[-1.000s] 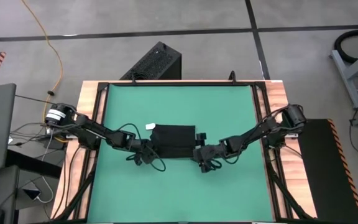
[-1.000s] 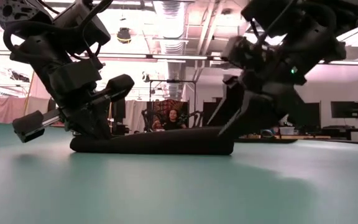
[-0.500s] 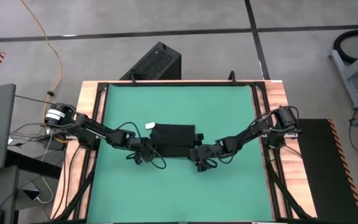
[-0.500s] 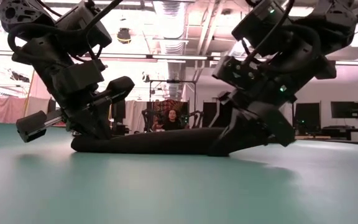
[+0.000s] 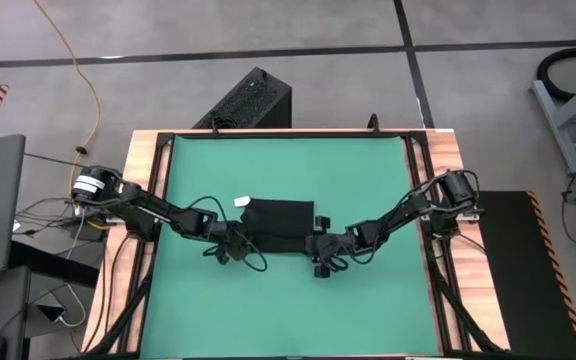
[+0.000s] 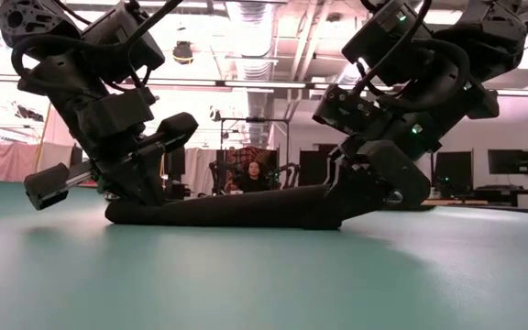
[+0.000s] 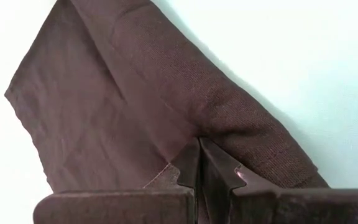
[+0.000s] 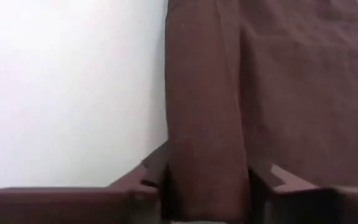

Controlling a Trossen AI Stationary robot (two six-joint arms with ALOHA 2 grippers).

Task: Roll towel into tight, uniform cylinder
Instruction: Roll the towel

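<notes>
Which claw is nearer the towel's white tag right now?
Left. The left claw grips the towel at the white tag's end; the right claw straddles the opposite end.

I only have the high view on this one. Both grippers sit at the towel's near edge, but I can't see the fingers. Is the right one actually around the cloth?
Observer: Yes. In the right wrist view the right gripper has a rolled fold of the towel between its fingers.
Operator: And the left?
Observer: The left gripper is shut, its fingertips pinched together on the towel's edge.
Operator: Is the towel lifted anywhere?
Observer: In the low view it lies low along the green mat, a long flat bundle between the two grippers.
</notes>
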